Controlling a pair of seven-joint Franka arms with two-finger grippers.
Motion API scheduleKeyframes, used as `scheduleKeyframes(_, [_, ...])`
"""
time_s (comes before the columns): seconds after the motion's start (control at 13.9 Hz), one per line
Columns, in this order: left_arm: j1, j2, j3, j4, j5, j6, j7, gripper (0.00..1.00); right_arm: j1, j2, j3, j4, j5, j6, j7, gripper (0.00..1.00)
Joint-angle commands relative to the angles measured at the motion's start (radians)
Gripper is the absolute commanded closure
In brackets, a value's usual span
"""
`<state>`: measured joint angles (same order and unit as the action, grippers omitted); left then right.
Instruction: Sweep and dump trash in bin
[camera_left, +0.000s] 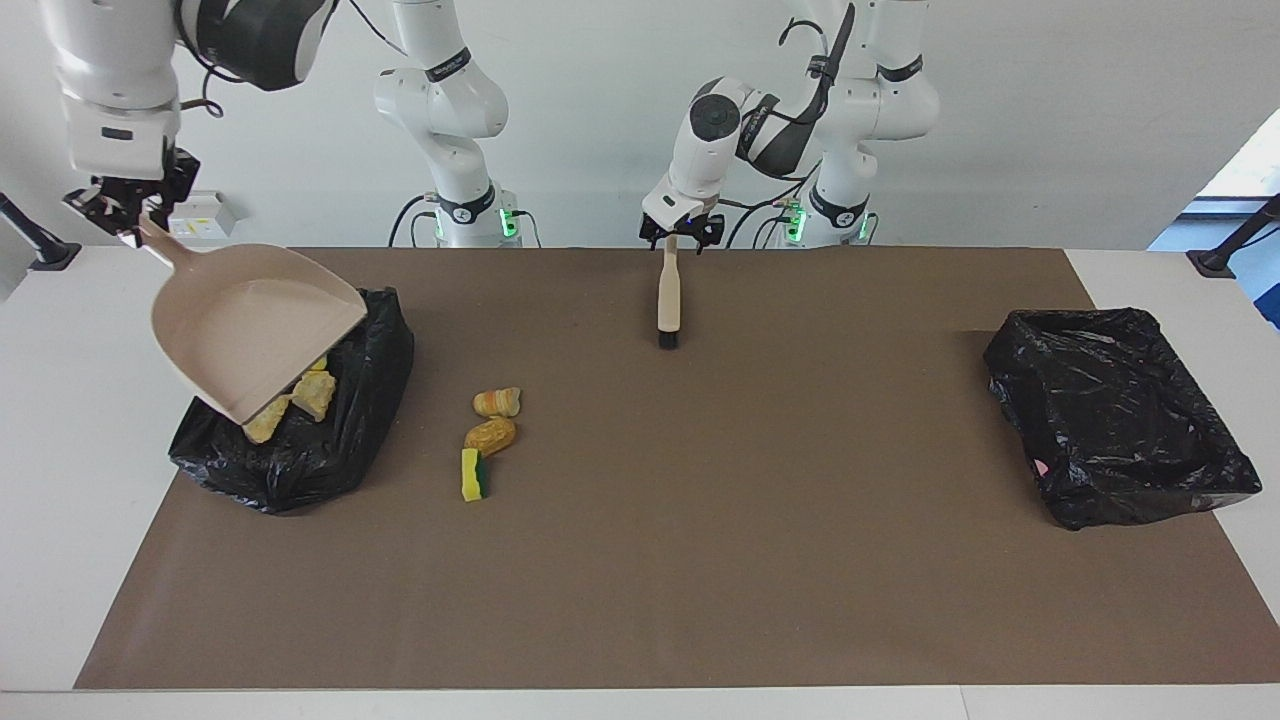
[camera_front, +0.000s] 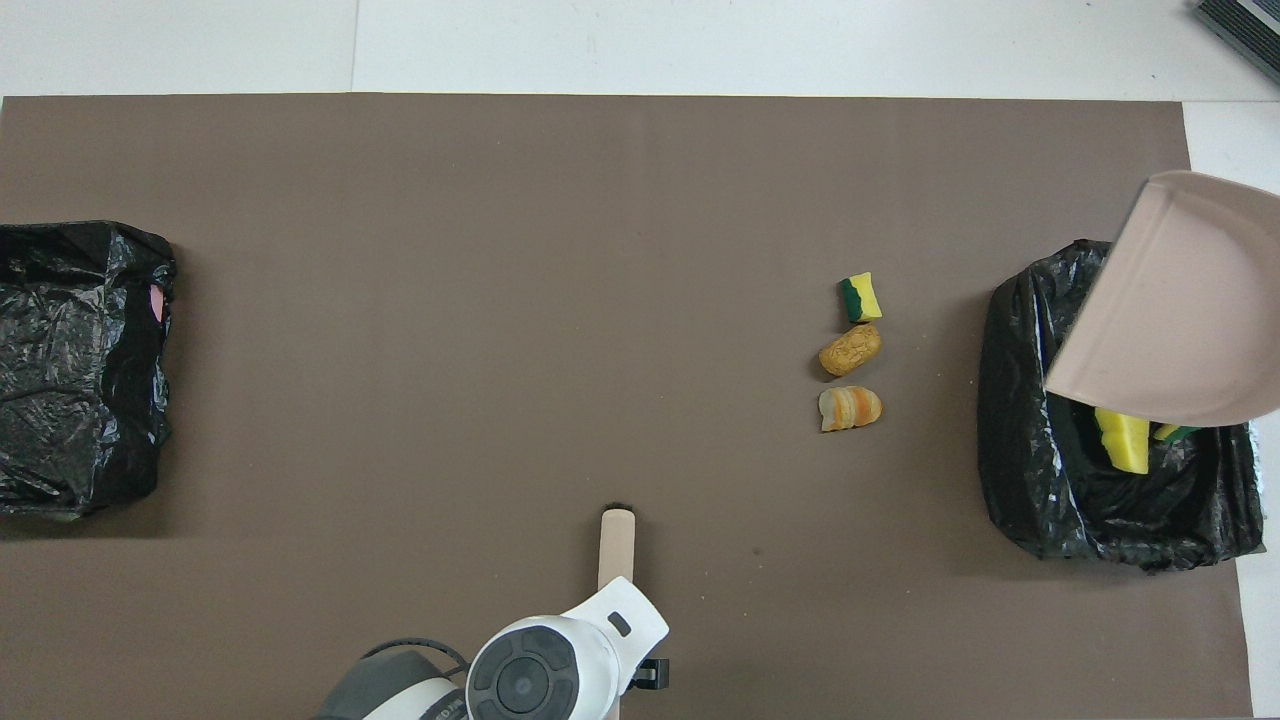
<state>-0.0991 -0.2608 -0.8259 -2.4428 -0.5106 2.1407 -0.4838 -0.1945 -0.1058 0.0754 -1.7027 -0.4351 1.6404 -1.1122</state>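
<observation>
My right gripper (camera_left: 135, 222) is shut on the handle of the beige dustpan (camera_left: 255, 335), which hangs empty and tilted over the black-lined bin (camera_left: 310, 460) at the right arm's end. Below the dustpan (camera_front: 1170, 310), trash lies in the bin (camera_front: 1030, 440): bread-like lumps (camera_left: 313, 392) and yellow sponge pieces (camera_front: 1122, 440), partly covered. Three more trash pieces lie in a row on the mat beside the bin: a striped lump (camera_left: 497, 402), a tan lump (camera_left: 490, 436) and a sponge (camera_left: 473, 474). My left gripper (camera_left: 680, 232) stands open around the top of the brush (camera_left: 668, 295), whose bristles touch the mat.
A second black-lined bin (camera_left: 1120, 420) sits at the left arm's end of the brown mat (camera_left: 750, 560). It shows in the overhead view as well (camera_front: 80, 370). The left arm's wrist (camera_front: 560, 670) covers the brush's handle end (camera_front: 617, 540) from above.
</observation>
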Motion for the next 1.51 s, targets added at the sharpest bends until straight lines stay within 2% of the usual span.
scheduleKeyframes(0.0, [-0.005, 0.015, 0.111, 0.083, 0.131, -0.028, 0.045, 0.0, 0.097, -0.002, 0.041, -0.005, 0.067, -0.056, 0.301, 1.0])
scheduleKeyframes(0.22, [-0.014, 0.043, 0.29, 0.232, 0.273, -0.148, 0.109, 0.0, 0.222, 0.032, 0.041, -0.011, 0.165, -0.063, 0.659, 1.0])
scheduleKeyframes(0.36, [-0.046, 0.083, 0.414, 0.338, 0.358, -0.237, 0.184, 0.0, 0.292, 0.087, 0.041, -0.006, 0.229, -0.053, 0.884, 1.0])
scheduleKeyframes(0.58, [-0.05, 0.156, 0.494, 0.494, 0.469, -0.324, 0.194, 0.0, 0.41, 0.179, 0.041, 0.009, 0.297, -0.04, 1.206, 1.0])
scheduleKeyframes(0.72, [-0.05, 0.201, 0.542, 0.583, 0.497, -0.352, 0.208, 0.0, 0.486, 0.285, 0.041, 0.096, 0.329, 0.004, 1.384, 1.0])
scheduleKeyframes(0.94, [-0.1, 0.216, 0.703, 0.652, 0.514, -0.357, 0.287, 0.0, 0.549, 0.403, 0.041, 0.175, 0.394, 0.081, 1.538, 1.0])
scheduleKeyframes(1.08, [-0.076, 0.218, 0.718, 0.695, 0.515, -0.358, 0.336, 0.0, 0.59, 0.477, 0.043, 0.225, 0.438, 0.139, 1.667, 1.0])
scheduleKeyframes(1.3, [0.011, 0.219, 0.722, 0.812, 0.517, -0.477, 0.471, 0.0, 0.671, 0.576, 0.043, 0.29, 0.455, 0.211, 1.804, 1.0])
scheduleKeyframes(1.44, [0.025, 0.219, 0.725, 0.855, 0.515, -0.524, 0.519, 0.0, 0.722, 0.65, 0.041, 0.333, 0.455, 0.258, 1.85, 1.0])
